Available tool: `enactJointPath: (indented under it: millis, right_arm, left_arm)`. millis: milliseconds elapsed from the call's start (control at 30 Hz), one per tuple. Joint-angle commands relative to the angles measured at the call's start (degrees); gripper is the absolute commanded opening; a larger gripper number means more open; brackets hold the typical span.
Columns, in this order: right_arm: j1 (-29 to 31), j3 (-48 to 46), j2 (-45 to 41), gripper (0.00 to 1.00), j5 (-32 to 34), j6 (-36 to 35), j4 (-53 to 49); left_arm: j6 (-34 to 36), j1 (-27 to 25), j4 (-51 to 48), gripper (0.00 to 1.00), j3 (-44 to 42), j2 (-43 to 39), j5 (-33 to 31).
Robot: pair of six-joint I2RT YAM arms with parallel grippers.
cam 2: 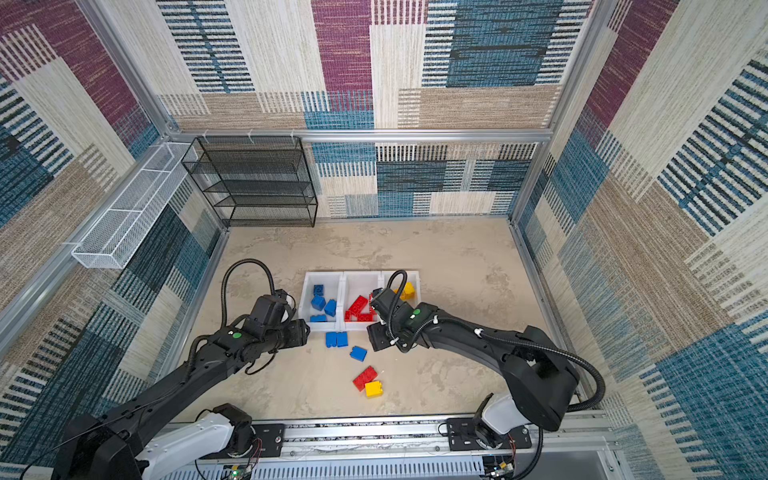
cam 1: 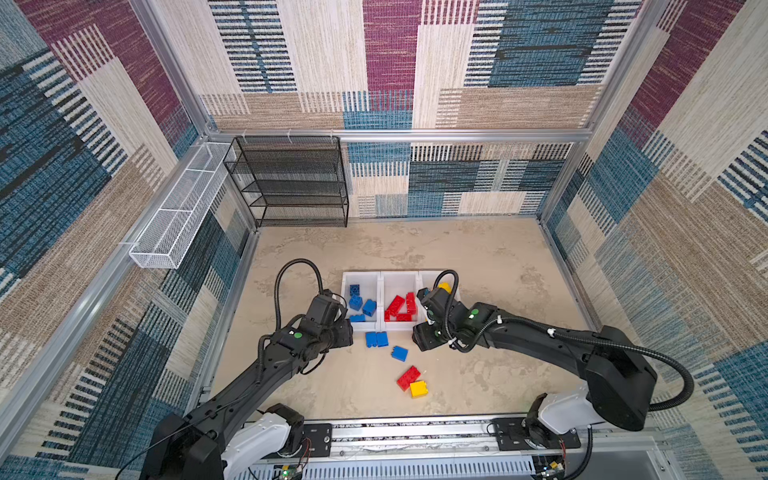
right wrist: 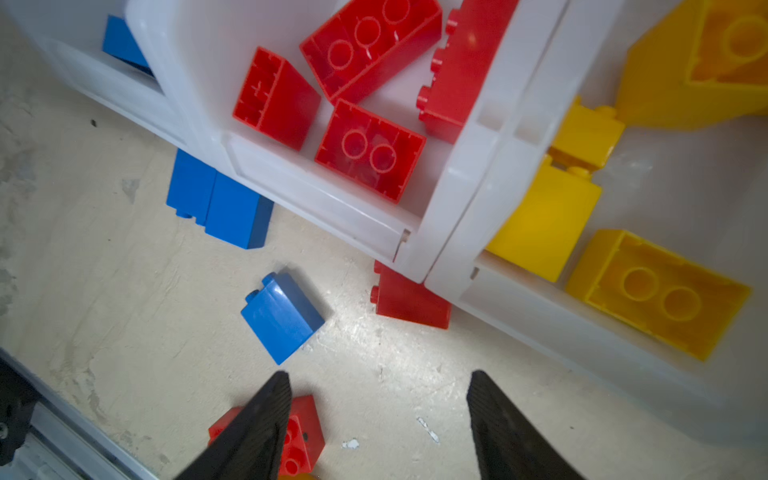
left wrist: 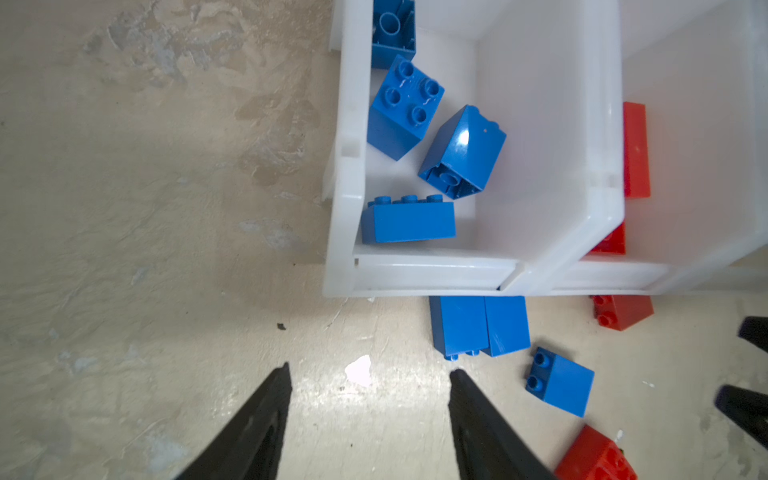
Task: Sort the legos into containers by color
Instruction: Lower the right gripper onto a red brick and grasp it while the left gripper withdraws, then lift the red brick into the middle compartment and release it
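I see left gripper (left wrist: 370,370) spread, holding nothing | right gripper (right wrist: 380,374) spread, holding nothing | loose legos (cam 1: 399,353) lie centre-frame, just below the white containers (cam 1: 381,286), in both top views.

No text, label, brand, number or sign can be read in any view. The stud tops of the blue legos (left wrist: 405,104) seen by the left wrist camera are too blurred to tell whether any mark is moulded on them.
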Motion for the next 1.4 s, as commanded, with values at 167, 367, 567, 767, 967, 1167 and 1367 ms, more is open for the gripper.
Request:
enactJointPath:
  millis: [167,367,567,767,967,1167,1367]
  right_arm:
    - [1.0,2.4,5.4,0.7,4.7,0.3,-0.2]
    - [1.0,4.0,9.0,0.69,6.9,0.9,0.0]
    - [1.0,5.5,11.8,0.65,8.8,1.0,0.4]
    - [0.9,6.0,13.7,0.58,8.8,1.1,1.2]
    - [1.0,4.9,13.2,0.44,8.9,1.3,1.4]
    - [1.4,4.1,9.7,0.37,8.5,1.3,1.0]
    - [1.6,7.2,3.2,0.36,8.2,1.0,-1.3]
  left_arm:
    - [-2.5,0.1,0.2,0.64,-2.3,-2.5,0.7]
    - [-2.9,0.1,-0.2,0.64,-3.2,-3.9,0.6]
    - [-3.3,0.1,-1.0,0.64,-3.6,-5.0,0.5]
    - [-3.5,0.1,-1.6,0.64,-3.9,-6.2,0.2]
    - [-3.9,0.1,-1.8,0.64,-4.4,-7.1,0.0]
    - [-4.1,0.0,-2.1,0.64,-4.5,-7.5,0.0]
    - [-4.1,0.0,-2.4,0.64,-4.7,-8.2,0.0]
